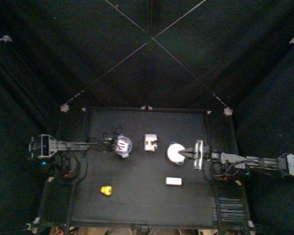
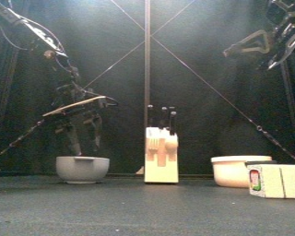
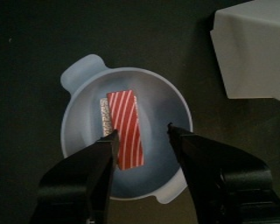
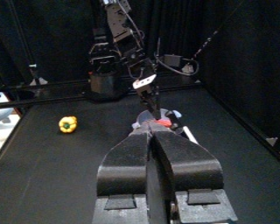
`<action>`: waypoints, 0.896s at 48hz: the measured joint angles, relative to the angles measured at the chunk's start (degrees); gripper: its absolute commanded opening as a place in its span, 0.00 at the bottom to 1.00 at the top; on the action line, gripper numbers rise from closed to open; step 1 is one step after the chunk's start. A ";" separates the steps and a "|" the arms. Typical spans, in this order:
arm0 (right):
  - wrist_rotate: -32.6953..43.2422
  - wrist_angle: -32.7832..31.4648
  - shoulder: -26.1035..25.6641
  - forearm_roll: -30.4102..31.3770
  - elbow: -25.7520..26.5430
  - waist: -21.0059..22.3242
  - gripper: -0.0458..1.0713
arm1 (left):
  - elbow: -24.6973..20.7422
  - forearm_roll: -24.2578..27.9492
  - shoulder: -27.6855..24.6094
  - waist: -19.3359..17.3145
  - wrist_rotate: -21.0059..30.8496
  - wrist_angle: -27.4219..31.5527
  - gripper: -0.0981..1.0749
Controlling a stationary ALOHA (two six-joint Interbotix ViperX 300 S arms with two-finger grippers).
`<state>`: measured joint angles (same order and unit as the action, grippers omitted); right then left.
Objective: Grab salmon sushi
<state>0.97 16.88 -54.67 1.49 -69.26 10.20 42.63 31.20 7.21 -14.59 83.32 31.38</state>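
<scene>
Left gripper [image 3: 140, 149] hangs over the bowl [image 3: 84, 70] with its jaws apart — the salmon sushi [image 3: 127, 127] lies inside, at the middle of the frame. Right gripper [image 4: 157, 140] has its jaws together — at lower centre.

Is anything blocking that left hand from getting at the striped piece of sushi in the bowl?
Nothing visible. The left hand hangs open right above the salmon sushi, which lies uncovered in the pale bowl.
</scene>
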 measured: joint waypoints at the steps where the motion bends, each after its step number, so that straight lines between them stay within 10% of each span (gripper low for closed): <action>1: 0.00 0.00 -0.09 0.00 0.00 0.00 0.06 | 0.00 0.09 0.00 0.00 0.00 0.00 0.80; 43: 0.00 -0.09 -0.09 0.09 0.00 0.00 0.06 | -4.57 -0.26 -6.59 0.26 -1.93 9.14 0.80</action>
<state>0.97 16.79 -54.76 1.58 -69.26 10.20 38.06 30.94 0.62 -14.33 81.39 40.52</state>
